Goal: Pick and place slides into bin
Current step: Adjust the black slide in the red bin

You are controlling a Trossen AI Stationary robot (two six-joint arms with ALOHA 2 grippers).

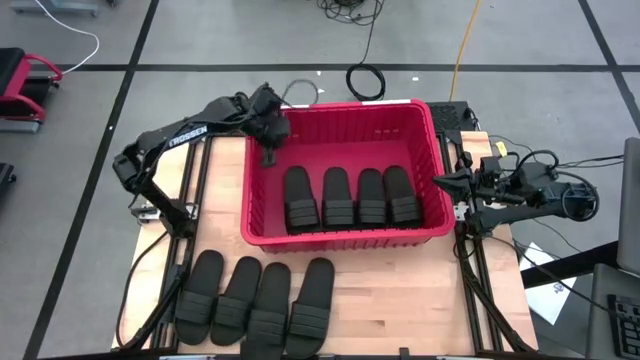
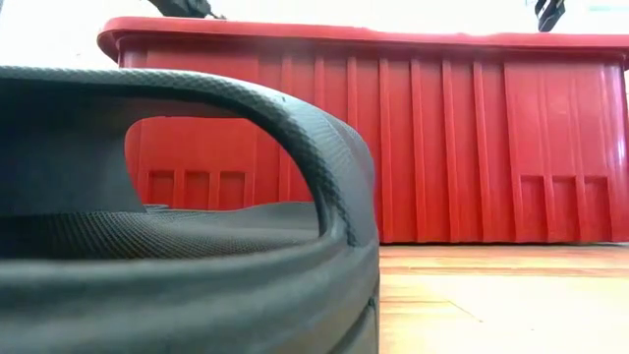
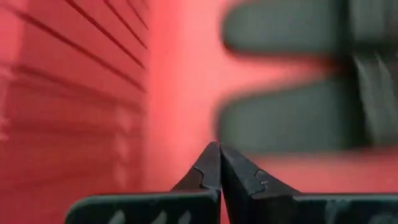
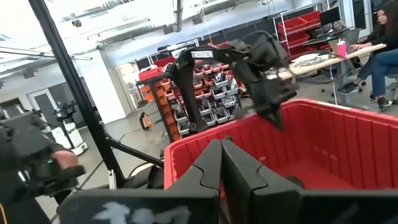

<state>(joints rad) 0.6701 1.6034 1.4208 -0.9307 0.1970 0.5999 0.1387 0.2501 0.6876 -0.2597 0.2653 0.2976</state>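
The red bin [image 1: 262, 190] stands on the wooden table and holds several black slides [image 1: 350, 196] lying side by side on its floor. Several more slides [image 1: 258, 296] lie in a row on the table in front of the bin; one [image 2: 177, 246] fills the low view's foreground. My left gripper [image 1: 268, 155] is shut and empty over the bin's far left corner, pointing down inside it [image 3: 219, 163]. My right gripper [image 1: 440, 180] is shut and empty at the bin's right rim [image 4: 220, 163].
A black cable coil [image 1: 366, 80] lies on the floor behind the bin. The bin's left part holds bare floor [image 1: 270, 205]. Bare table shows to the right of the loose slides [image 1: 400, 300]. A person sits at a desk far off in the right wrist view [image 4: 379, 37].
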